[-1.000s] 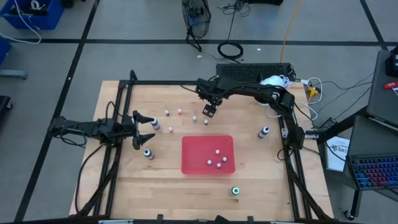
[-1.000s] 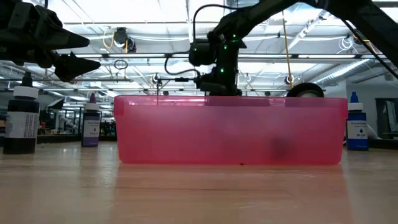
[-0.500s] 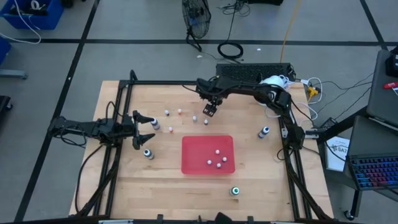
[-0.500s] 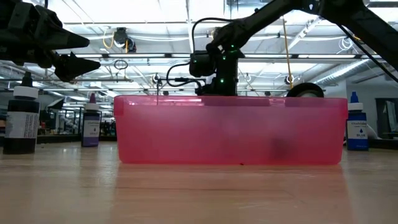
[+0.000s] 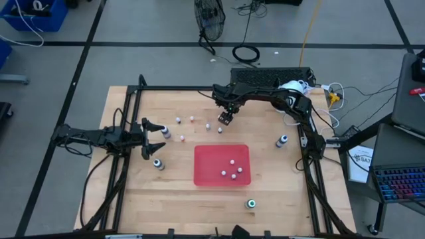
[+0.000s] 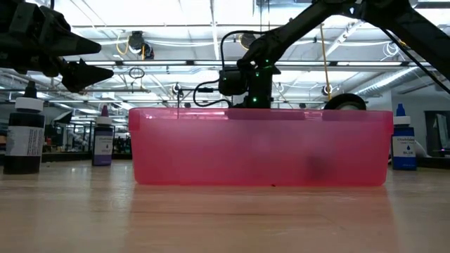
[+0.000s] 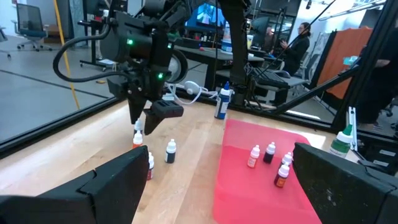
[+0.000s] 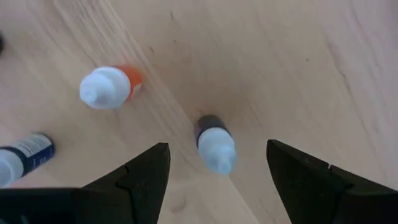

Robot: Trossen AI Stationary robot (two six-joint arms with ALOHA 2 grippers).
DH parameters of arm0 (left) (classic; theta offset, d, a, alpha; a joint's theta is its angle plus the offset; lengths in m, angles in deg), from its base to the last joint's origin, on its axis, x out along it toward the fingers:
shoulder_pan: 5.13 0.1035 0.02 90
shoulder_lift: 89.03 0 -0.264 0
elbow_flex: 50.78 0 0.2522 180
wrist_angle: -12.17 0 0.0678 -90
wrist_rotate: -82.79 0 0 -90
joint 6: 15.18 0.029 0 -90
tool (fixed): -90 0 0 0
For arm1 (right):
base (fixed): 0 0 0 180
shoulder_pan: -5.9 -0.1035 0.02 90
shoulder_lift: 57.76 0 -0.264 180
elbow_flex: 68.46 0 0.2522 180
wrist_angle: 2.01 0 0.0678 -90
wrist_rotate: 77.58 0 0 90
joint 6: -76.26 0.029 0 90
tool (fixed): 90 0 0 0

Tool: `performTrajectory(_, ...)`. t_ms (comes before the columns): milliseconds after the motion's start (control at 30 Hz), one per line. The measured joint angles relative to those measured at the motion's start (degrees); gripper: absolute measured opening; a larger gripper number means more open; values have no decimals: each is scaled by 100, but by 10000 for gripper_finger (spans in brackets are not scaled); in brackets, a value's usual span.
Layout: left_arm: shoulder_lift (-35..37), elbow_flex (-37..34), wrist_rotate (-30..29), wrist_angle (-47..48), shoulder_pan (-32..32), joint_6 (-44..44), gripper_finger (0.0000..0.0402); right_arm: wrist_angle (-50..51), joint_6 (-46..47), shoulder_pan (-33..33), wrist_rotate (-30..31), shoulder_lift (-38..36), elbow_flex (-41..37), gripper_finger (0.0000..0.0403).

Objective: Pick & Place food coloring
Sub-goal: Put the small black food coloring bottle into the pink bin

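Note:
Several tiny food coloring bottles stand on the wooden table beyond the red tray (image 5: 209, 154); several more stand upright inside it (image 7: 270, 152). My right gripper (image 5: 225, 119) hangs over the loose ones, pointing down and open. A dark bottle with a white cap (image 8: 214, 144) stands on its base between the fingers, untouched. An orange bottle (image 8: 109, 87) and a blue one (image 8: 22, 155) stand beside it. My left gripper (image 5: 159, 137) waits open at the table's left side, held level above the table.
Bigger bottles stand around the tray: a black one (image 6: 24, 137) and a purple one (image 6: 103, 140) on the left, a blue one (image 5: 283, 141) on the right and a green-capped one (image 5: 251, 204) near the front edge. A black frame (image 5: 133, 119) borders the table.
My right gripper has come down toward the small bottles beyond the tray and shifted slightly toward the table's right edge. Its fingers have stayed open.

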Motion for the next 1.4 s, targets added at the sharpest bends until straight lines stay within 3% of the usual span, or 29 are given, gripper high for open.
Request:
performTrajectory(433,0,0,0,1,1,-1,392,-151,-25,17,-306,0,-2,241)
performTrajectory(800,0,0,0,0,-1,1,392,-180,-68,17,-285,0,-2,156)
performTrajectory(1067,0,0,0,1,-1,0,392,-197,-250,8,-280,0,-2,50)
performTrajectory(1400,0,0,0,0,-1,0,392,237,-281,-488,-248,-1005,-2,44)
